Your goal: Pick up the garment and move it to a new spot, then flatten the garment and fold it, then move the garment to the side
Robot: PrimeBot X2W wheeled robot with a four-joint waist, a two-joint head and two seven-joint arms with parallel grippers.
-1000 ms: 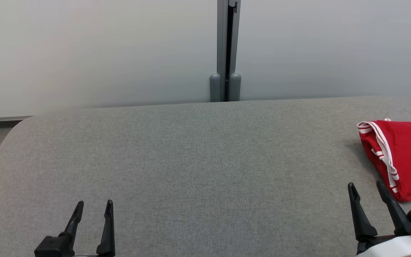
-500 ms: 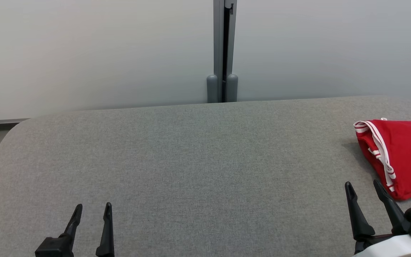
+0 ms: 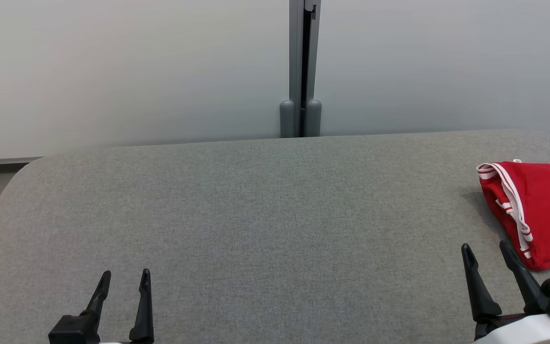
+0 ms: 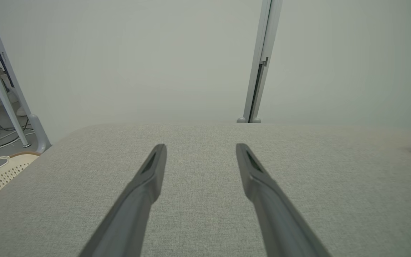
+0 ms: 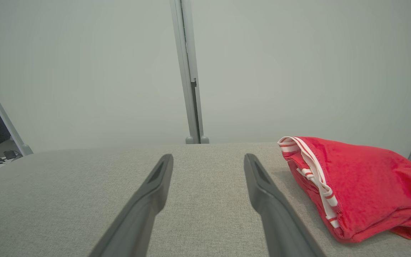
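The garment [image 3: 547, 210] (red) runs off the head view's right edge.

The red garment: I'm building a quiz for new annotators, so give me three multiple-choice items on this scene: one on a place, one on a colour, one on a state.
1. Where on the grey table does the garment lie?
A. its left edge
B. its right side
C. its centre

2. What colour is the garment's trim?
A. white
B. black
C. yellow

3. How is the right gripper?
A. shut on the garment
B. shut, empty
C. open, empty

Key: 1 B, it lies near the right gripper; 2 A, white stripes edge the red cloth; 3 C, its jaws stand apart over bare table.
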